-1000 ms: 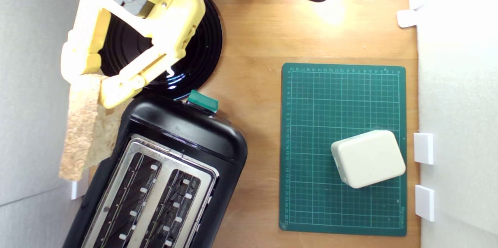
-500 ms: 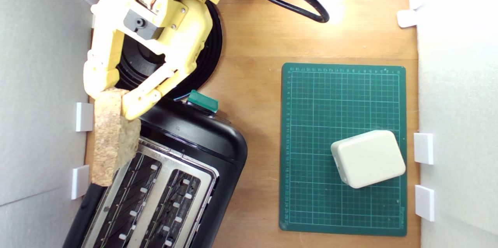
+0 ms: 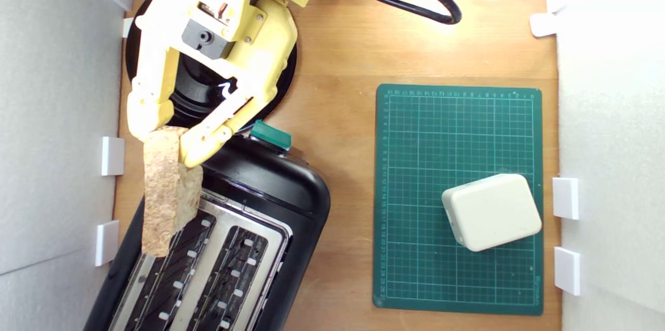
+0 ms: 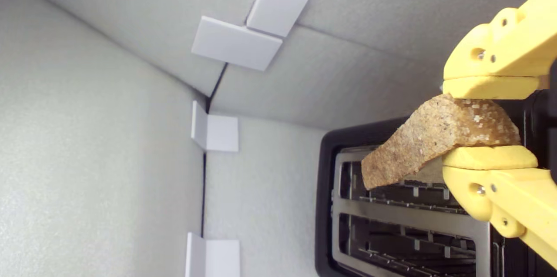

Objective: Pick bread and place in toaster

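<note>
The toaster (image 3: 218,237), a large black two-slot body with a silver top plate, lies angled across the lower part of the exterior view's left half, its green lever knob (image 3: 270,135) at the end nearer the arm. The yellow arm (image 3: 218,24) reaches down over a round glossy black plate (image 3: 283,76) that lies just beyond the knob end. The gripper (image 3: 165,136) is clamped on the bread (image 3: 166,190), one yellow jaw pressed to each broad face of the crusty end, as the wrist view confirms (image 4: 487,120). The bread, held edge-on with its brown crust showing (image 4: 435,138), hangs above the toaster's edge on the exterior view's left, its free tip over the rim of the slot on that side; it has not entered the slot. Progress, as judged: the pick is complete and the carry nearly so; alignment with the slot, lowering and release remain. The surface is a wooden table (image 3: 337,61) bearing a green cutting mat (image 3: 415,268) on the exterior view's right, on which a cream-white box (image 3: 491,211) rests. Pale grey foam walls (image 3: 52,113) joined by white clips (image 3: 112,156) enclose the scene.
</note>
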Motion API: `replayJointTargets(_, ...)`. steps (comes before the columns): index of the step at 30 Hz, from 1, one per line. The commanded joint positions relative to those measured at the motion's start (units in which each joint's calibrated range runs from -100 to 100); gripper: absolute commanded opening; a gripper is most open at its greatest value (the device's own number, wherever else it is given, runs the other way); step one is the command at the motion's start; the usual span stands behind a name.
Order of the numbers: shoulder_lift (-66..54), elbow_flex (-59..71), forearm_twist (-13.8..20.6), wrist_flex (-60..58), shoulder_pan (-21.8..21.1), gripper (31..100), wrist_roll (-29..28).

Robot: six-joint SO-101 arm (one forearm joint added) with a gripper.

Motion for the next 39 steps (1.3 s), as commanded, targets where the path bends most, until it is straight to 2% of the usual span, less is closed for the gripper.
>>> replayJointTargets(1, -1.5, -3.3, -0.1, -0.2, -0.7, 52.3, -0.2)
replayJointTargets(8, -1.6, -3.5, -0.3, 0.1, -0.7, 52.3, -0.2)
replayJointTargets(11, -3.4, -4.4, -3.4, 0.2, -0.3, 52.3, 0.2)
replayJointTargets(26, -3.6, -12.0, -2.7, 10.1, -0.6, 52.3, 0.2)
replayJointTargets(39, -3.5, -12.3, -2.5, 10.1, 0.1, 52.3, 0.5)
